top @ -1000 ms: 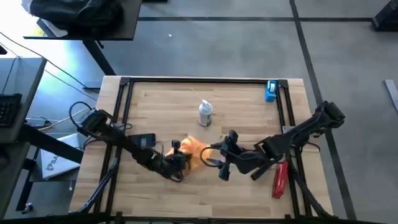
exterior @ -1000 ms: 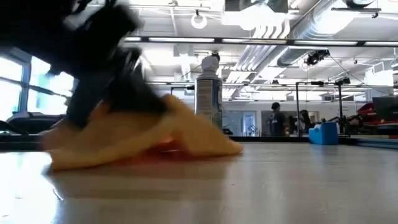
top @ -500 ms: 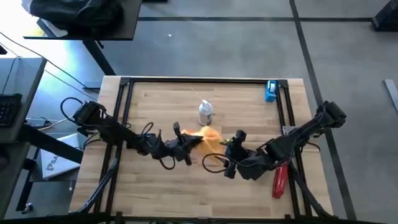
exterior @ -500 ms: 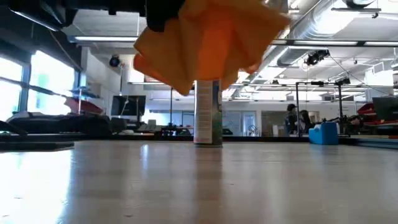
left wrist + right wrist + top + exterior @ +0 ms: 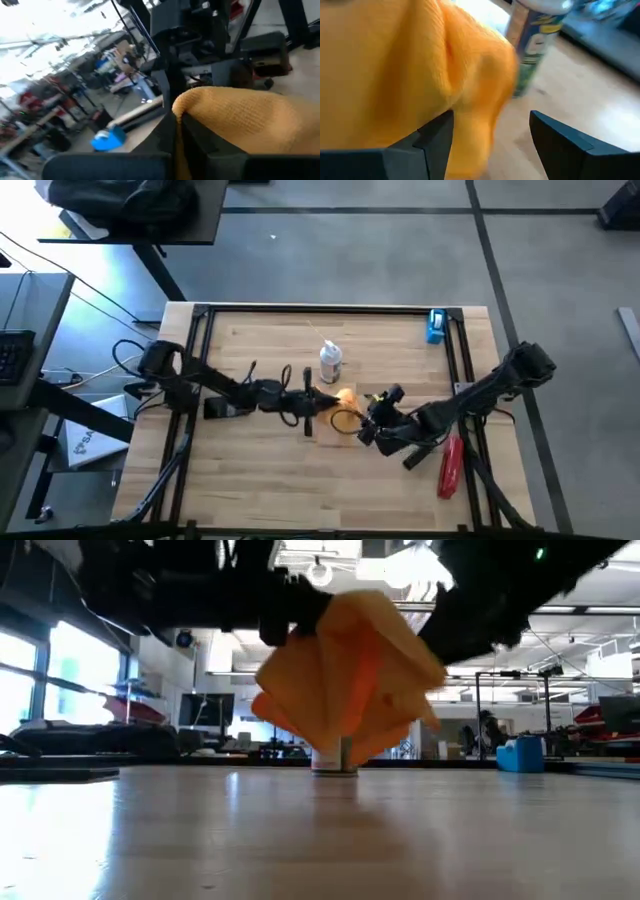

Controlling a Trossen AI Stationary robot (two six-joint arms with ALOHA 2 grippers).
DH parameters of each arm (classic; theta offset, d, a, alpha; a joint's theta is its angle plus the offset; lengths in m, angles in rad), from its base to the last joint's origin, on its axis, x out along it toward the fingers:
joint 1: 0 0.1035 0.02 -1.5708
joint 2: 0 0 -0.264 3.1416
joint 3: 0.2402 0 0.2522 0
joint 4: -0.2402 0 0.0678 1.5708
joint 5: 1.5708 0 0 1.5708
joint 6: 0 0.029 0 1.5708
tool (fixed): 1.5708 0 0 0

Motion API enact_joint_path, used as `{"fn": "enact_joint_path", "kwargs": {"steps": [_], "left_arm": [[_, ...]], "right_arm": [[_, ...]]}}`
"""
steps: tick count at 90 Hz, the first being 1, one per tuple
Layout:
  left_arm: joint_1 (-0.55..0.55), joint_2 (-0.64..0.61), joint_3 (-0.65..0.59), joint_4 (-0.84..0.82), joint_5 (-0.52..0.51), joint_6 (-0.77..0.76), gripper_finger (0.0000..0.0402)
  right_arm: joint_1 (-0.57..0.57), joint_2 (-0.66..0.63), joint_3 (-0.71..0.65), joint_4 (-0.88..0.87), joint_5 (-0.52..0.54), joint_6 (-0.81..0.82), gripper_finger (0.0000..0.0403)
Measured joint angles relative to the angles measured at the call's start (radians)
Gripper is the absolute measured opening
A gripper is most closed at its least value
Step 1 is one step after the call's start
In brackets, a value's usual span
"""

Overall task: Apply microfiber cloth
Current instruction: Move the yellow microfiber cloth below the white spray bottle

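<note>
The left gripper (image 5: 322, 402) pinches the microfiber cloth (image 5: 345, 675) tight and holds it up off the table (image 5: 400, 340), so the cloth hangs down in loose folds over the middle of the wood. I think it is lifted so the other arm can take a corner. The right gripper (image 5: 368, 412) waits with the cloth between its spread fingers. A spray bottle (image 5: 330, 362) stands behind, toward the far edge. A red tool (image 5: 450, 467) lies near the right edge.

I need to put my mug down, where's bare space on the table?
Bare wood lies along the near edge of the table and across the far left, beyond the spray bottle. The middle is crowded: both grippers meet at the microfiber cloth.
</note>
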Motion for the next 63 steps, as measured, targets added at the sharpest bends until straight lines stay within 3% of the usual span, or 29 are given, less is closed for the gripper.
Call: {"fn": "enact_joint_path", "kwargs": {"steps": [8, 16, 43, 63], "left_arm": [[0.037, 0.025, 0.013, 0.011, 0.032, -0.069, 0.0006], [0.060, 0.046, 0.026, 0.028, 0.053, -0.129, 0.0020], [0.070, 0.054, 0.040, 0.120, 0.055, -0.257, 0.0085], [0.070, 0.027, -0.016, 0.110, -0.049, -0.290, 0.0119]], "right_arm": [[-0.046, 0.003, -0.111, 0.295, -0.089, -0.073, 0.0228], [-0.081, 0.012, -0.172, 0.452, -0.131, -0.108, 0.0228], [-0.156, 0.086, -0.161, 0.471, -0.147, -0.143, 0.0228], [-0.170, 0.181, -0.106, 0.466, -0.143, -0.126, 0.0228]]}}
